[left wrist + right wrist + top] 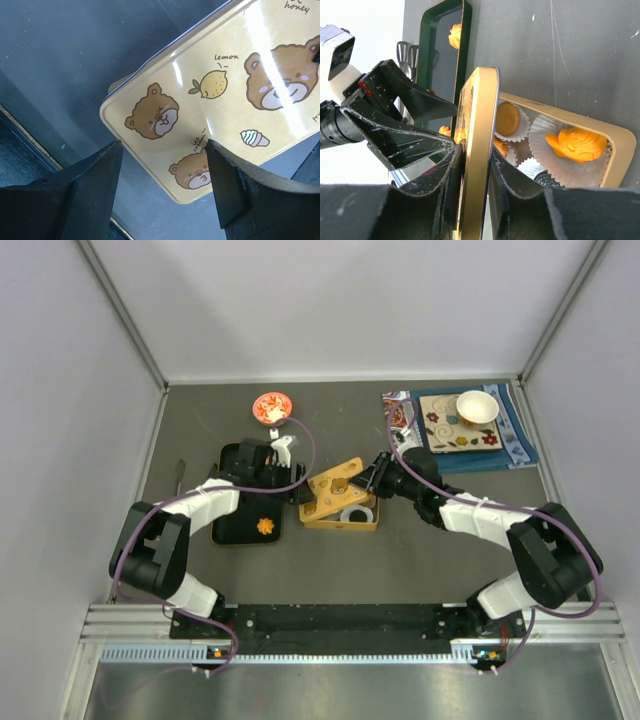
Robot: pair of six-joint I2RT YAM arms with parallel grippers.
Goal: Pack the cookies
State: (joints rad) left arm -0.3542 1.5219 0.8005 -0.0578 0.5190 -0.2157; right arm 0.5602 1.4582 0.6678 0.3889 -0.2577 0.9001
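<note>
A yellow tin [345,517] stands mid-table with orange cookies [575,143] in white paper cups inside; one cup holds a round cookie [507,118]. Another orange cookie [265,526] lies on the black tray [240,525]. The tin's bear-printed lid [220,100] stands tilted on edge over the tin. My right gripper [476,175] is shut on the lid's rim [481,125], a finger against each face. My left gripper [165,185] is open at the lid's left corner, and its right finger [235,185] overlaps the lid's edge.
A small red bowl [271,406] sits behind the tray. At the back right a blue mat [520,450] carries a beige flower-patterned mat and a white bowl [476,405], with a snack packet [400,412] beside it. A grey utensil [180,475] lies far left.
</note>
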